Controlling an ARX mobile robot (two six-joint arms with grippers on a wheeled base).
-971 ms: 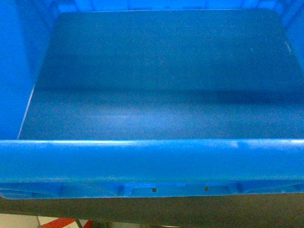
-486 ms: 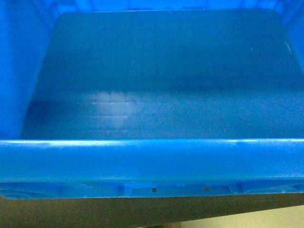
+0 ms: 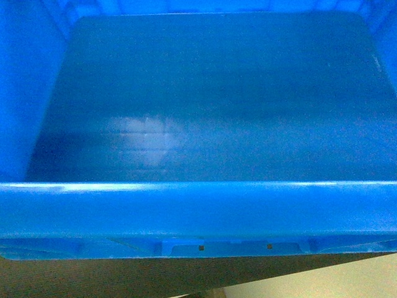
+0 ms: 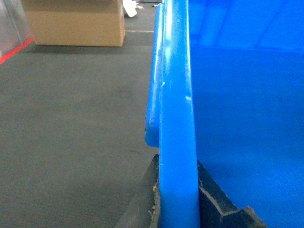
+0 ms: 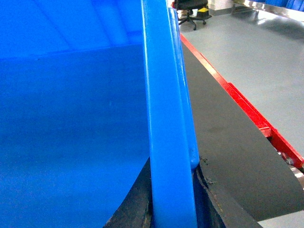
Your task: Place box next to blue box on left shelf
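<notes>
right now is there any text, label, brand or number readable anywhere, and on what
None readable in any view.
The blue box shows bare plastic, no label or print.
The cardboard box on the floor shows a plain face.
Both grippers clamp the blue box's side walls; no markings show on them.

Cardboard carton [image 4: 76,23], office chair [image 5: 192,10]

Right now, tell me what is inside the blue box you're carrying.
Nothing shows inside the blue box: the head view sees only its bare floor with a pale glare patch. The near corners behind the front rim are hidden, so I cannot vouch for those.
</notes>
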